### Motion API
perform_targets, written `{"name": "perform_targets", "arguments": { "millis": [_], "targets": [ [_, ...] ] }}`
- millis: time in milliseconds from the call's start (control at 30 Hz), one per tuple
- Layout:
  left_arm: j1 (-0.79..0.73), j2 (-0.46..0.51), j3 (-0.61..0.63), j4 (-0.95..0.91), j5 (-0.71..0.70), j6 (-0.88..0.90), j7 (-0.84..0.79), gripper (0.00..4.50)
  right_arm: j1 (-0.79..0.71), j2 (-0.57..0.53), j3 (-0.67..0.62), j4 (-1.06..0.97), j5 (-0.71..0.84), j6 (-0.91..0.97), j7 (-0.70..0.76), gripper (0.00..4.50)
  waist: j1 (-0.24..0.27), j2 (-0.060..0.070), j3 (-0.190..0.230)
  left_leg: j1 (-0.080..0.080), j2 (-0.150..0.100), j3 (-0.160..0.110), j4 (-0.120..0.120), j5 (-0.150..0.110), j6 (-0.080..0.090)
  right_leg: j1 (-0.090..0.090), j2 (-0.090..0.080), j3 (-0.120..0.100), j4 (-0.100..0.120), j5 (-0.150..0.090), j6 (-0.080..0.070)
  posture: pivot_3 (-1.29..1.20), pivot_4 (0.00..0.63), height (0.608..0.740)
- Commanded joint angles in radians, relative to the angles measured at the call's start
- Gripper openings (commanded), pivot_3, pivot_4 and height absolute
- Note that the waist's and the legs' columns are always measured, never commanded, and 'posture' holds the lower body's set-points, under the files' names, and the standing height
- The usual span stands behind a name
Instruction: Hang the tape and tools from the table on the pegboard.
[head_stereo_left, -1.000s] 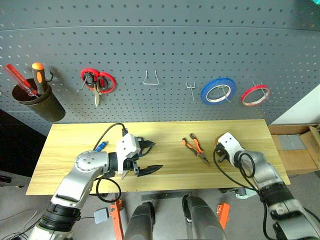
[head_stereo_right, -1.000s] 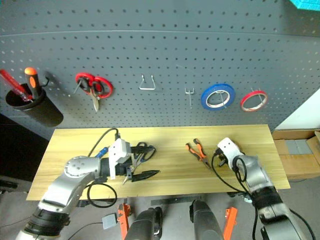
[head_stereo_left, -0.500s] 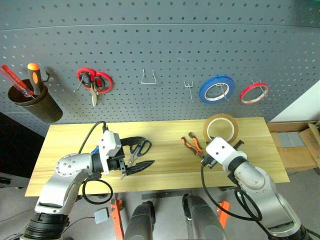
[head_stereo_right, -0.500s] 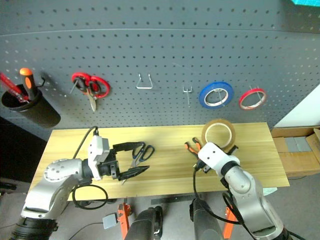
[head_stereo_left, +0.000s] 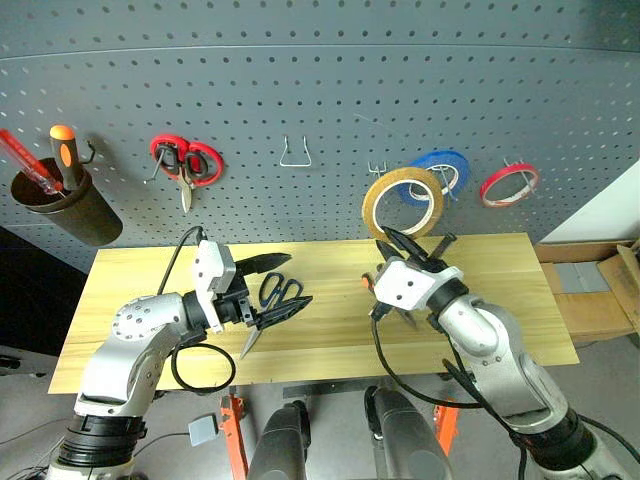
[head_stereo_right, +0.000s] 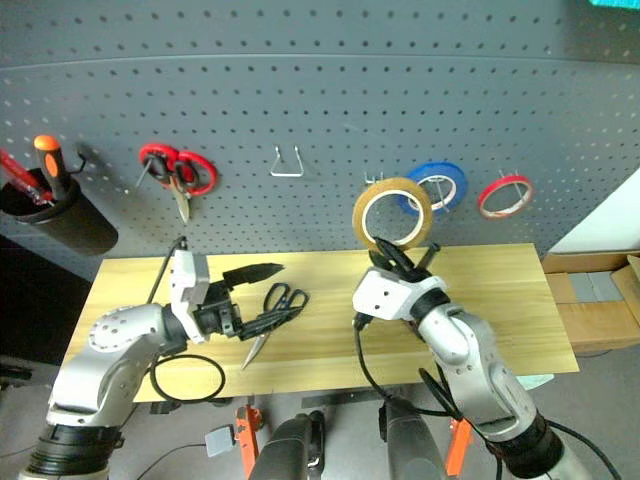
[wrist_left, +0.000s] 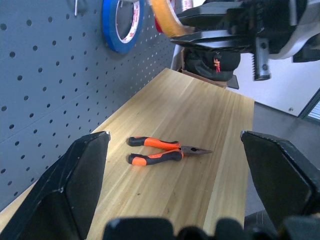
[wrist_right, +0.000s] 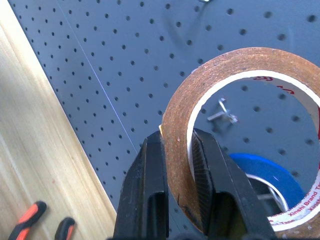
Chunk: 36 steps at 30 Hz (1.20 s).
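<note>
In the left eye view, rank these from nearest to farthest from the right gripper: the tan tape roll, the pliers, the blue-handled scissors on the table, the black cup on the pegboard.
1. Tan tape roll, clamped in the right gripper.
2. Pliers, on the table just beneath that gripper.
3. Blue-handled scissors, mid-table by the left gripper.
4. Black cup, at the pegboard's far left.

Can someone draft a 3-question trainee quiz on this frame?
1. True or false: the right hand is shut on the tape.
2. Which tool lies below the left hand's open fingers? A pliers, B scissors, C screwdriver.
3. Fill in: the pliers lie on the ____.

Key: 1 true. 2 B, the scissors. 3 table.
</note>
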Motion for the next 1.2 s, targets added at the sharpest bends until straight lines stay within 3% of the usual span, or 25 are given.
{"name": "perform_targets", "arguments": {
  "millis": [33,400,600,800,833,1000,1200],
  "targets": [
    [-0.017,-0.004,0.022,-0.025,-0.014,-0.004,0.015,4.5,-0.035,0.032,-0.015,0.053,0.025,-0.054,0.006,0.33,0.0,0.0,0.0,0.0,0.0,0.0,0.0,0.0,0.0,0.0,0.0,0.0,0.0,0.0,0.0,-0.16,0.296,0.74],
    [-0.027,0.006,0.005,-0.03,0.013,-0.035,-0.007,4.5,-0.108,0.039,-0.059,0.248,0.051,-0.191,0.001,0.33,0.0,0.0,0.0,0.0,0.0,0.0,0.001,0.0,0.0,0.0,0.0,0.0,0.003,0.001,-0.001,-0.16,0.294,0.74],
    [-0.013,0.021,0.009,0.001,0.047,-0.059,-0.015,4.5,-0.093,0.053,-0.062,0.264,0.051,-0.21,0.012,2.16,0.0,0.0,0.0,0.0,0.0,0.0,0.001,0.0,0.0,0.0,0.0,0.0,0.003,0.001,-0.001,-0.15,0.298,0.74],
    [0.022,0.052,0.016,0.071,0.117,-0.126,-0.028,4.5,0.045,0.045,-0.071,0.141,0.072,-0.166,0.071,4.23,0.002,0.0,0.0,0.0,0.0,-0.001,0.001,0.0,0.0,0.0,0.0,-0.001,0.003,0.001,-0.002,-0.16,0.303,0.74],
    [0.025,0.053,0.021,0.084,0.116,-0.136,-0.035,4.5,0.072,0.052,-0.075,0.12,0.082,-0.138,0.088,4.45,0.002,0.0,0.0,0.0,0.0,-0.001,0.001,0.0,0.0,0.0,0.0,-0.001,0.003,0.001,-0.002,-0.16,0.303,0.74],
    [0.032,0.092,0.022,0.202,0.16,-0.251,-0.112,4.5,0.203,0.198,-0.126,0.052,0.23,0.306,0.197,4.45,0.002,0.0,0.0,0.001,0.0,-0.003,0.001,0.0,0.0,0.0,0.0,-0.002,0.004,0.001,-0.002,-0.17,0.306,0.74],
    [0.02,0.123,-0.013,0.266,0.192,-0.34,-0.203,4.5,0.102,0.346,-0.212,0.12,0.314,0.658,0.169,4.45,-0.008,0.0,0.0,0.001,0.002,0.0,0.005,0.0,0.001,0.0,0.0,-0.002,0.004,0.003,-0.005,-0.18,0.305,0.74]
  ]
}}
